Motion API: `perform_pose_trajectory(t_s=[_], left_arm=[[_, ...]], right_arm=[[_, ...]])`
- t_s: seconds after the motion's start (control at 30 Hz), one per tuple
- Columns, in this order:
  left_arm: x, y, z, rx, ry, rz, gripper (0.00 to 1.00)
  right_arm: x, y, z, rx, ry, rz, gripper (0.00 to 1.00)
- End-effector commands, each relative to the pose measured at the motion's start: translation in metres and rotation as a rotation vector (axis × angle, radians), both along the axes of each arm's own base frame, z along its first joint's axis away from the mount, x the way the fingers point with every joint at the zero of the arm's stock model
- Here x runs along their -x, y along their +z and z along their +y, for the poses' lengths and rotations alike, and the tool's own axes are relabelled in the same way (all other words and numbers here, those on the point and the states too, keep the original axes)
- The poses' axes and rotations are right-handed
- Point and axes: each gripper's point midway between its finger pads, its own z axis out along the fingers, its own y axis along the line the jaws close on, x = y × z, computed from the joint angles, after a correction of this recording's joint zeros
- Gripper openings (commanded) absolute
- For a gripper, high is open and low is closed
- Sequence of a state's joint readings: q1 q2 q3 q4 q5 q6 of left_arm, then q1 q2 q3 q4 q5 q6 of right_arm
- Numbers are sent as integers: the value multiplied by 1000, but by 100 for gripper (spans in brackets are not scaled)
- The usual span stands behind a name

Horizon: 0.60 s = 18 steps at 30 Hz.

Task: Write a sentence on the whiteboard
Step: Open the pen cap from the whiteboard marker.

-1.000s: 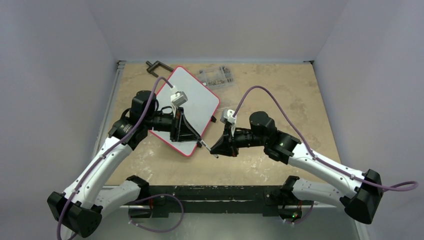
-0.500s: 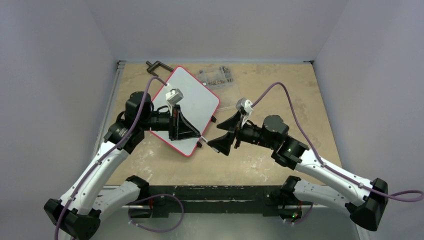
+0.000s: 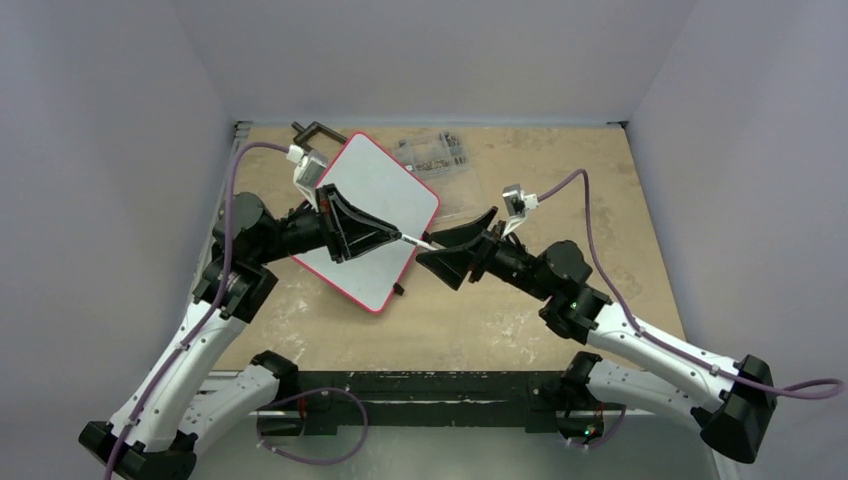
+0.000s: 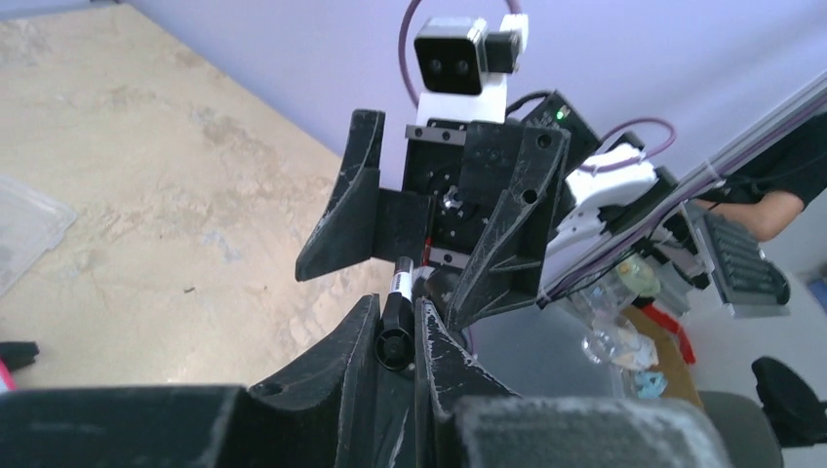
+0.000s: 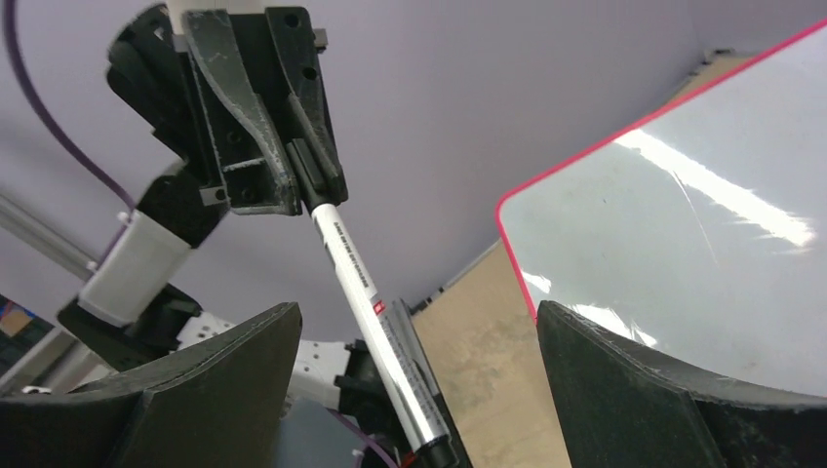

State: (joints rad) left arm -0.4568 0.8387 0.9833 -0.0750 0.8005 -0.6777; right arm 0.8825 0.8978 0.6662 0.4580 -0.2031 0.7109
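One marker moved rearward, left claw clamped, right claw spread

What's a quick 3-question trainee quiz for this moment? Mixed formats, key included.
1. What is clamped on the marker? A) left gripper B) the other arm's C) both
2. True or false: the right gripper has its fingers spread on either side of the marker, not touching it.
3. Short answer: is any writing visible on the uncovered part of the whiteboard?
Key: 1 A; 2 true; 3 no.
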Motion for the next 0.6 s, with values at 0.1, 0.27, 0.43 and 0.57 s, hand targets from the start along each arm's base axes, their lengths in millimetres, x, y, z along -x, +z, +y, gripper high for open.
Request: perform_pose_trajectory(t_s=[0.1, 0.27, 0.43, 0.57], left_arm=[[4, 49, 6, 193, 51, -54, 0], [4, 55, 5, 252, 36, -33, 0], [2, 55, 4, 268, 35, -23, 0], [2, 51, 4, 262, 35, -22, 0]], right_arm=[[24, 76, -13, -270, 73, -135, 83], [31, 96, -10, -311, 120, -182, 70], [31, 104, -3, -320, 151, -194, 54], [29, 105, 0, -311, 154, -193, 48]])
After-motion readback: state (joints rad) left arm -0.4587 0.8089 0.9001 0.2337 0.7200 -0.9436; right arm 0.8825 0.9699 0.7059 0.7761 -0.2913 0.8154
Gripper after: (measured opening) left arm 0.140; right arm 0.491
